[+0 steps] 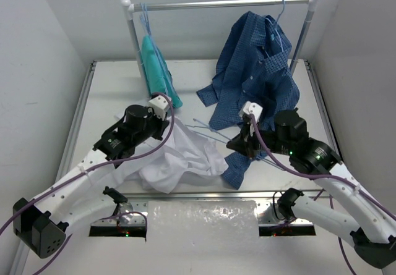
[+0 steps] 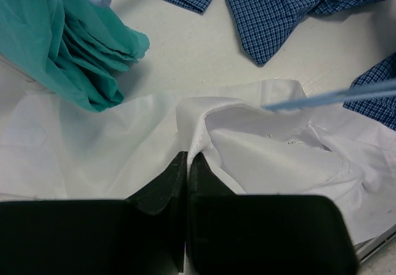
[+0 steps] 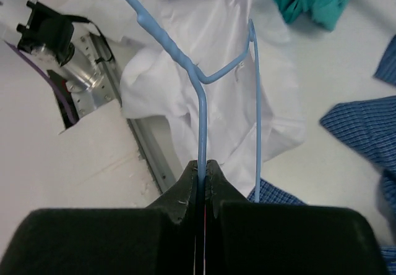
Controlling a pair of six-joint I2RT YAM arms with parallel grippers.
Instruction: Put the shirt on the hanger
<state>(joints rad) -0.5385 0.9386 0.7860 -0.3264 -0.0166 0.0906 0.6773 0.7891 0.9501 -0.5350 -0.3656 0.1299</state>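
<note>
The white shirt lies crumpled on the table near the front edge, between the two arms. My left gripper is at the shirt's back left and is shut on a raised fold of its fabric beside the collar; the fingertips are pressed together on it. My right gripper is shut on the pale-blue wire hanger, which reaches left over the shirt. In the right wrist view one wire of the hanger runs straight out from the closed jaws above the shirt. The hanger's tip shows over the collar.
A clothes rail spans the back. A teal-green garment hangs at its left and a dark blue checked shirt at its right, its tail draped on the table under my right arm. A clear sheet lies at the front edge.
</note>
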